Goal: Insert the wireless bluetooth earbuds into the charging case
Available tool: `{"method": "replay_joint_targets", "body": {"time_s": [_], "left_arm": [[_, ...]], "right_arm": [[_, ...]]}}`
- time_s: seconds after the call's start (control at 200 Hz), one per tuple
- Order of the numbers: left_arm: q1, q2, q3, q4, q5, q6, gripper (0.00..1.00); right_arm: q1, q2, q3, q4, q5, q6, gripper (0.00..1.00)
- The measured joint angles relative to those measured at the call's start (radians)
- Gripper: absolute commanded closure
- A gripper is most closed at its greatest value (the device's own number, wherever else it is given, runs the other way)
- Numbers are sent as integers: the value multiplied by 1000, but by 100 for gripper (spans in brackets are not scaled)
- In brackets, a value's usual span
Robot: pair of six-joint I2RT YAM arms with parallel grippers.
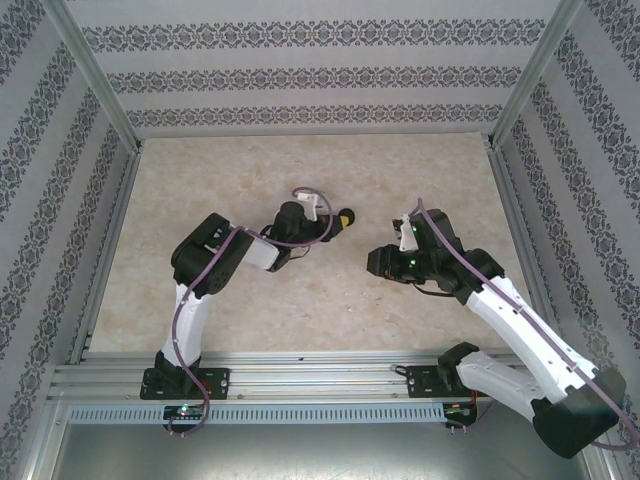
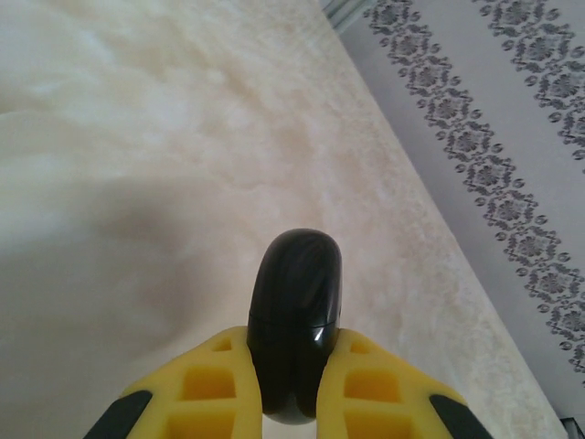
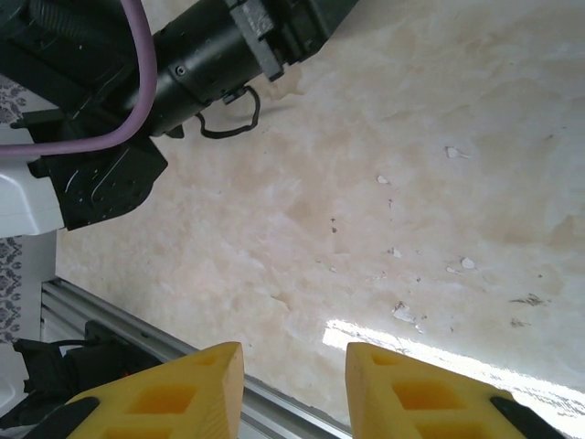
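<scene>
Charging case (image 2: 294,293) (black) juts lengthwise from left tool (image 2: 291,352).

No legible text, label, brand, number or sign. Plain glossy black on the case (image 2: 294,293), blank marbled surface on the desk (image 1: 300,180), and on the walls (image 1: 300,80) just bands of repeating floral ornament, without lettering.
</scene>
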Motion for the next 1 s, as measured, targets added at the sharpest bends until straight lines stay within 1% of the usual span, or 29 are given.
{"method": "replay_joint_targets", "body": {"time_s": [0.06,0.15,0.245,0.415,0.644,0.784,0.999], "left_arm": [[-22,20,74,-69,-5,-4,97],[-55,51,206,-243,-24,3,93],[-88,82,325,-411,-52,16,92],[-118,115,431,-643,-111,38,85],[-119,116,567,-921,-181,136,65],[-120,116,625,-1036,-216,198,53],[-119,68,633,-1147,-275,296,52]], "right_arm": [[-12,-27,-9,-13,0,1,65],[-27,-63,-24,-26,0,5,64],[-33,-93,-45,-41,-1,11,63],[-39,-143,-86,-77,-1,24,62],[-46,-193,-90,-140,11,35,60],[-46,-221,-90,-190,28,35,60],[-46,-236,-87,-238,60,35,59]]}}
